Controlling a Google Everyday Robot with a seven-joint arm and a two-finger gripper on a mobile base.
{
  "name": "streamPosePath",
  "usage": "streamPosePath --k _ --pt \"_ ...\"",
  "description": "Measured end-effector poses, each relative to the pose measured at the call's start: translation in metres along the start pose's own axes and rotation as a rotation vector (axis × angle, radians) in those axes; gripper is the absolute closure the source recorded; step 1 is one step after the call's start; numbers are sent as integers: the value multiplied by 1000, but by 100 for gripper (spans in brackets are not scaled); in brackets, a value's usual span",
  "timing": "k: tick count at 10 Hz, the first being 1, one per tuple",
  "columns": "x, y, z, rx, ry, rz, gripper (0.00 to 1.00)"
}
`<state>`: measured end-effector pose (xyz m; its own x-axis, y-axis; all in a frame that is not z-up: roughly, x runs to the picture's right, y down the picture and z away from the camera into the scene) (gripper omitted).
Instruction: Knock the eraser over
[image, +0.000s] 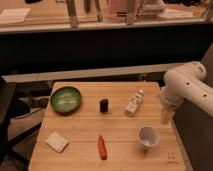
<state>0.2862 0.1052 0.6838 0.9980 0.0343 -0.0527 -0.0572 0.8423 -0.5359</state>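
Note:
The eraser (104, 105) is a small black block standing upright near the middle of the wooden table (85, 135). The white arm comes in from the right. My gripper (165, 116) hangs at the table's right edge, well to the right of the eraser, with the white bottle between them. It holds nothing that I can see.
A green bowl (65, 99) sits at the back left. A small white bottle (134, 103) lies right of the eraser. A white cup (148, 137) stands at the front right. A red-orange carrot-like object (102, 146) and a flat white pad (57, 141) lie near the front.

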Motion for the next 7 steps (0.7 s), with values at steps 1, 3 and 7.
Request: streamPosePath --k 1,3,7 --pt "0 0 0 0 0 0 20" --pt "0 0 0 1 2 -1 20" --pt "-48 -16 9 25 9 -76 20"
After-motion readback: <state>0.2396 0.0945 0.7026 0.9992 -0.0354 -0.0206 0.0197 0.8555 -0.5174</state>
